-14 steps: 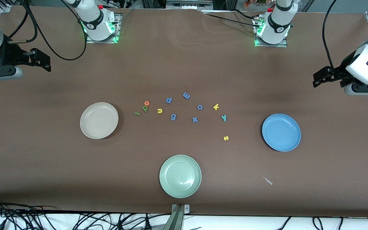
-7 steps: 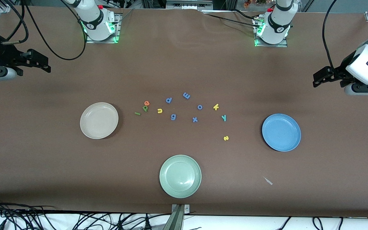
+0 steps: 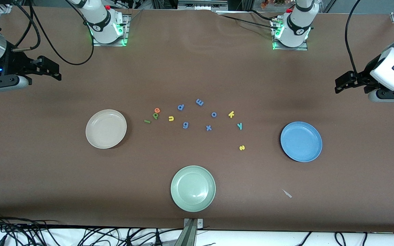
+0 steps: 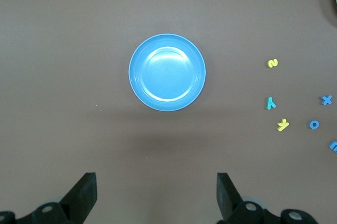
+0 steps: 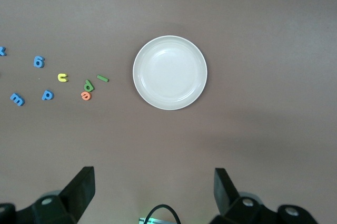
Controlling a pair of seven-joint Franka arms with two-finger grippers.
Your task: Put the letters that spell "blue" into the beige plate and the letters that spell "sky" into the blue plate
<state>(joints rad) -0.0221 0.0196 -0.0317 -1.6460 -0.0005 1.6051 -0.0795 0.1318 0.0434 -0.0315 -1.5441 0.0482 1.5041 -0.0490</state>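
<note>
Foam letters, e.g. green b (image 3: 155, 116) frame centre: light, soft, flat; pinch edges gently. Left gripper (image 3: 338, 86) and right gripper (image 3: 55, 71) both spread, empty.

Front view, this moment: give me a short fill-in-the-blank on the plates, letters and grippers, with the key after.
1. The beige plate holds ____ letters.
2. The yellow s lies nearest the ____ plate.
3. The orange-red e touches the green ____.
4. The left gripper and the right gripper both have ____ jaws.

Missing words: no; blue; b; open
</note>
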